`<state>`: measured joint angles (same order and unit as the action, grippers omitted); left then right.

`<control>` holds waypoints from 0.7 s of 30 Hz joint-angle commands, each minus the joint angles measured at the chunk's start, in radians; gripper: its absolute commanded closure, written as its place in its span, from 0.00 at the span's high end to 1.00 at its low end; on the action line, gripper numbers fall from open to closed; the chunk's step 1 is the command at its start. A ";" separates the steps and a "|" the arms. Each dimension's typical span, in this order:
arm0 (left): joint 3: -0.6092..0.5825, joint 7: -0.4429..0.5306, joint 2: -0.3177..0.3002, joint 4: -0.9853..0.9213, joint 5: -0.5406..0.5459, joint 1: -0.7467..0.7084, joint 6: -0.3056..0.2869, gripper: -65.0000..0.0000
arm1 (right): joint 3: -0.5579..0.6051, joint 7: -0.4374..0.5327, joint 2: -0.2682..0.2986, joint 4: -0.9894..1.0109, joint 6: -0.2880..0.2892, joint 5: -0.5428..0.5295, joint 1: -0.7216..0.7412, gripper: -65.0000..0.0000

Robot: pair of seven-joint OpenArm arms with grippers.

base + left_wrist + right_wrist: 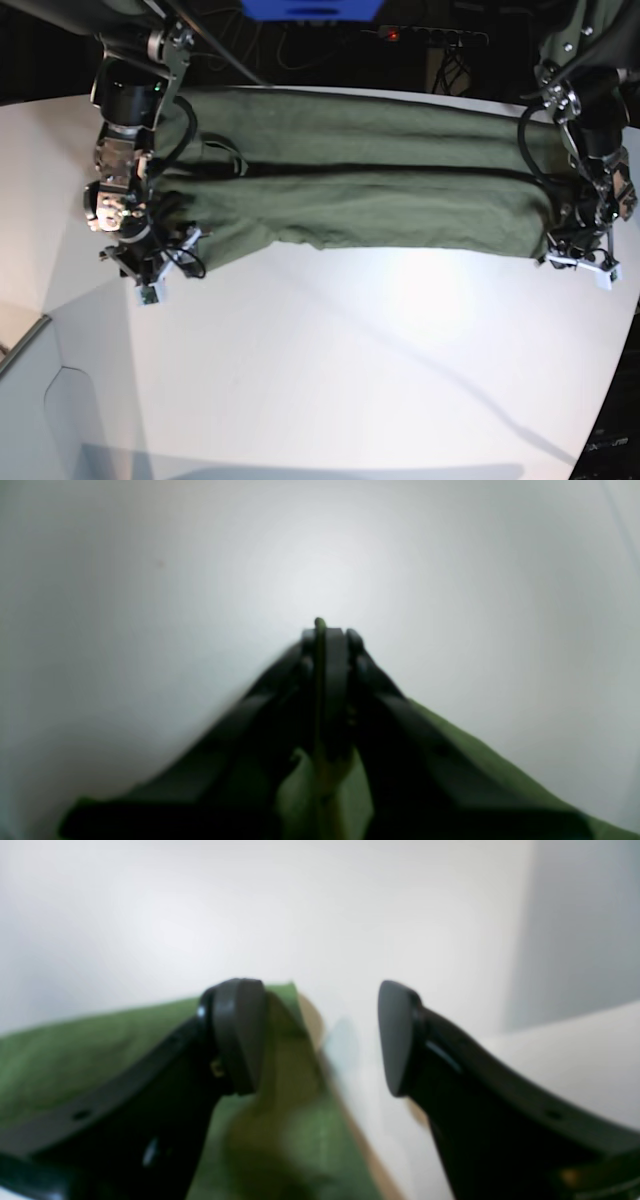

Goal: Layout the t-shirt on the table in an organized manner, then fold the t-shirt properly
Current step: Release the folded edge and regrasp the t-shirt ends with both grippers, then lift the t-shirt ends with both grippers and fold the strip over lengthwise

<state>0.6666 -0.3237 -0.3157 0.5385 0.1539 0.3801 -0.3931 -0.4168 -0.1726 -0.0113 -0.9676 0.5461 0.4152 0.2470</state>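
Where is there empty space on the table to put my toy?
The table is bare across its whole near half, from the t-shirt's near edge down to the table's front edge. It is crowded along the far side: the shirt stretches between the right gripper and left gripper.

Nothing here can be read. The t-shirt shows plain olive cloth with no print or label facing up, the white counter carries no markings, and both wrist views are too blurred to make out any lettering on the dark gripper parts.
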 commanded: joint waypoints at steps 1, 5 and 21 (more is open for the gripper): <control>0.000 0.005 -0.015 0.012 0.002 0.020 -0.002 0.00 | 0.005 0.021 0.001 -0.004 0.007 -0.008 0.024 0.55; 0.000 0.005 -0.015 0.012 0.002 0.020 -0.002 0.00 | 0.005 0.021 0.001 0.026 0.056 -0.008 0.021 0.55; 0.005 -0.001 -0.010 0.114 0.003 0.064 0.001 0.00 | 0.006 0.026 0.004 0.020 0.070 -0.006 0.113 0.00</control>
<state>0.6720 -0.3428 -0.3077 0.6350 0.1482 0.4171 -0.3870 -0.4118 -0.1730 -0.0135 -0.9295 0.6025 0.4240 0.3321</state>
